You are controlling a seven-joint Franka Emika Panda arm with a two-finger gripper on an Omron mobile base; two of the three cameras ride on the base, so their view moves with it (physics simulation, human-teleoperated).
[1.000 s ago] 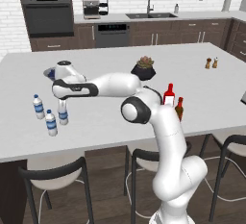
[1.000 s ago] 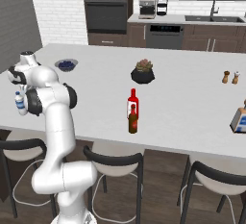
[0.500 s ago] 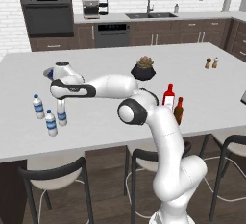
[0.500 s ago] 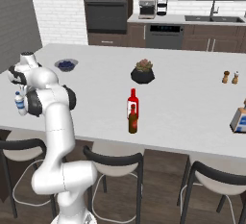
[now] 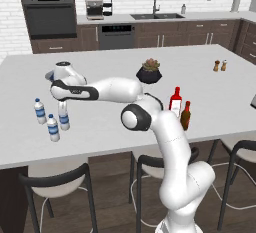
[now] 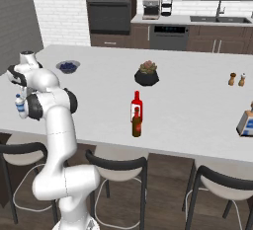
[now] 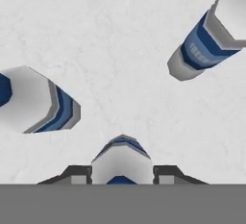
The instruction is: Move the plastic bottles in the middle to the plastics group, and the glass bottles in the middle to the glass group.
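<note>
The gripper (image 7: 121,174) points straight down at the white island counter (image 5: 115,127), its two dark fingertips (image 7: 77,174) standing narrow on either side of a small clear water bottle (image 7: 121,158) with a blue label band; the tips sit close against its sides, so the jaws appear to clasp it, and the bottle stands upright with its base on or just above the surface; in the left base view this held bottle (image 5: 63,115) hangs below the hand near the counter's left edge.

Two more water bottles of the plastics group stand just beside it: one (image 5: 39,110) nearer the left edge and one (image 5: 53,127) nearer the front edge; the three form a tight cluster without touching; from the hand camera they lean outward to the left (image 7: 38,100) and the upper right (image 7: 211,35).

Well apart, near the middle of the front edge, the red bottle (image 5: 175,102) and the dark brown bottle (image 5: 185,115) stand upright just beside each other; a dark potted plant (image 5: 149,71) sits behind them, mid-counter; two tiny brown bottles (image 5: 219,65) stand near the far right corner; a small bowl (image 6: 67,66) rests near the far left corner.
</note>
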